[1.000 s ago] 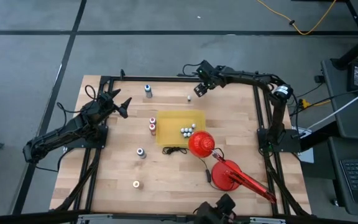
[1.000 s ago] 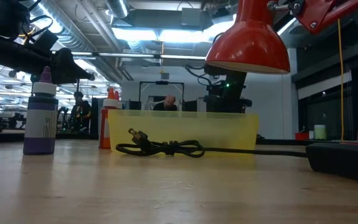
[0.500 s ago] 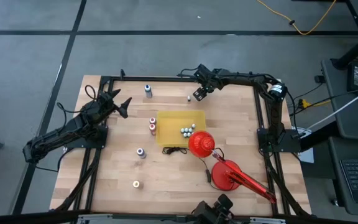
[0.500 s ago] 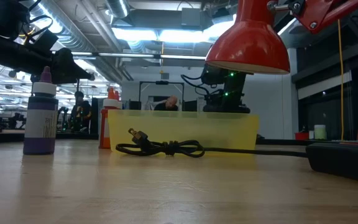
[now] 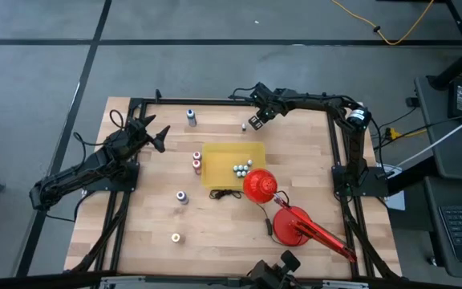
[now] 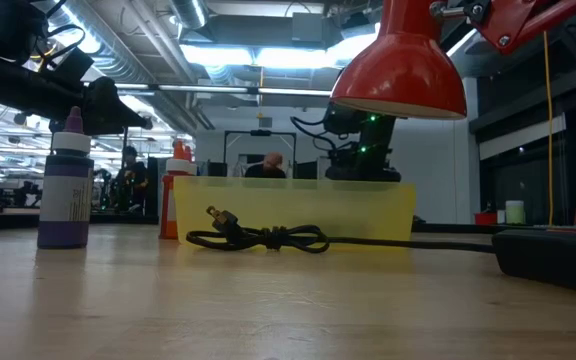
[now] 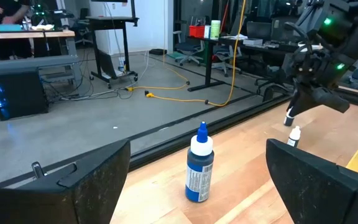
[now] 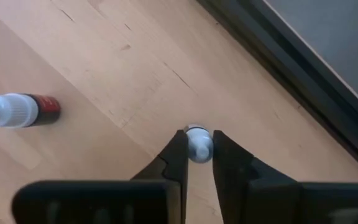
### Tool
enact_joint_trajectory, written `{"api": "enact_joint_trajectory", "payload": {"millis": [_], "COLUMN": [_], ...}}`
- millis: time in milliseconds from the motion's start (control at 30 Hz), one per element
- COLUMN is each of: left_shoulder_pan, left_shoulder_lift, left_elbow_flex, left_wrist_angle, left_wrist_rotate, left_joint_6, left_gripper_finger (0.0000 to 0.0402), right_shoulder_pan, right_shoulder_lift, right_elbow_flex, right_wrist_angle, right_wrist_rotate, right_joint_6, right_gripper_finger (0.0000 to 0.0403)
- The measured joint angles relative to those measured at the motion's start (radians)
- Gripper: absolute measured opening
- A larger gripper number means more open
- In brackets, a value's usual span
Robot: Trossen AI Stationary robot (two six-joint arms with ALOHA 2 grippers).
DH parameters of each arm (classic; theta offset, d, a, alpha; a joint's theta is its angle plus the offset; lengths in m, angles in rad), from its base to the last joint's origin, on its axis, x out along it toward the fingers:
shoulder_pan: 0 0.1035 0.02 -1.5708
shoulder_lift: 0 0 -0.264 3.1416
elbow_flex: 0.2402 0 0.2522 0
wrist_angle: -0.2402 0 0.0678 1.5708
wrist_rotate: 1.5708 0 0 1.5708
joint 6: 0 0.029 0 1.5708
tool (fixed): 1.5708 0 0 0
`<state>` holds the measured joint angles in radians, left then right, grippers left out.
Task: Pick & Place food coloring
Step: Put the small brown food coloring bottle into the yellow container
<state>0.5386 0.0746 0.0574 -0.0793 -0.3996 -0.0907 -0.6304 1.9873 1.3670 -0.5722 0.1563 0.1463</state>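
I judge the step in hand to be the pick: my right gripper (image 8: 197, 149) stands over a small white-capped bottle (image 8: 198, 143) at the far side of the table (image 5: 215, 225), its fingers (image 8: 176, 152) set one on each side of the cap. From the right wrist view the pads look to be touching or very nearly touching the cap; I cannot confirm that they bear on it with any force, so I record the jaws as narrowed about the bottle, grip unconfirmed. In the high view the same bottle (image 5: 244, 127) is hidden under the gripper (image 5: 255, 122), beyond the yellow tray (image 5: 215, 164). The right arm reaches in from its base along the far edge with the wrist bent downward, so the fingers point at the table. The next move, in my judgement, calls for a firm close, a straight lift clear of the wood, then a carry to the tray, where several pale caps (image 5: 240, 169) already lie; a loose pinch on so small a cap could let it slip or tip. A second bottle (image 8: 18, 110) stands upright near by. My left gripper (image 5: 157, 136) waits at the table's left side, jaws spread, with a blue bottle (image 7: 199, 167) standing ahead of it.
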Motion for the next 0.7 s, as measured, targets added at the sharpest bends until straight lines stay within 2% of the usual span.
{"api": "enact_joint_trajectory", "payload": {"millis": [167,433,700], "left_shoulder_pan": [0.0,0.0,0.0], "left_shoulder_lift": [0.0,0.0,0.0], "left_elbow_flex": [0.0,0.0,0.0], "left_wrist_angle": [0.0,0.0,0.0], "left_wrist_rotate": [0.0,0.0,0.0], "left_joint_6": [0.0,0.0,0.0], "left_gripper_finger": [0.0363,0.0364,0.0365], "right_shoulder_pan": [0.016,0.089,0.207], "right_shoulder_lift": [-0.015,-0.016,-0.016], "right_elbow_flex": [0.04,0.213,0.406], "right_wrist_angle": [-0.093,-0.273,-0.391], "right_wrist_rotate": [0.011,0.099,0.138], "right_joint_6": [0.0,0.012,0.16], "right_gripper_finger": [0.0055,0.0054,0.0055]}}
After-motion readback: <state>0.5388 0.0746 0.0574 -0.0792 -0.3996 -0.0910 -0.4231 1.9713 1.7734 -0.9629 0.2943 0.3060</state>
